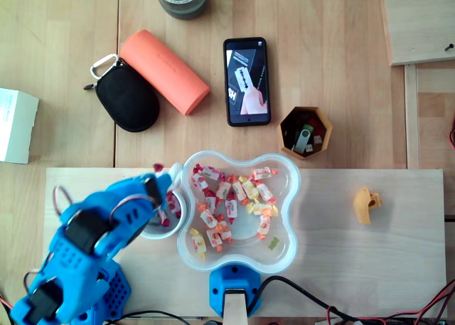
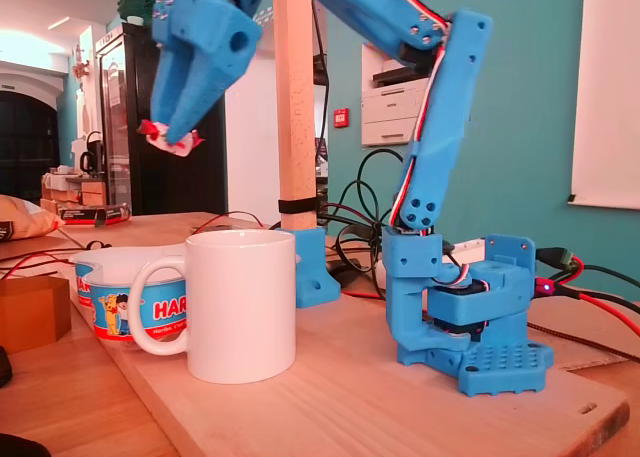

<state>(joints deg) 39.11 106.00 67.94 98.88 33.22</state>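
Note:
My blue gripper hangs high above the white mug, shut on a red-and-white wrapped candy. From overhead, the gripper sits over the mug's far rim, between the mug and the bowl, with the candy poking out at its tip. Some red candies lie inside the mug. To the mug's right stands a clear lobed bowl holding several wrapped candies. In the fixed view the bowl stands behind and left of the mug.
Beyond the board lie a phone, an orange case, a black pouch, a wooden cup of USB sticks and a white box. A yellow object lies at the board's right. A wooden post rises behind the bowl.

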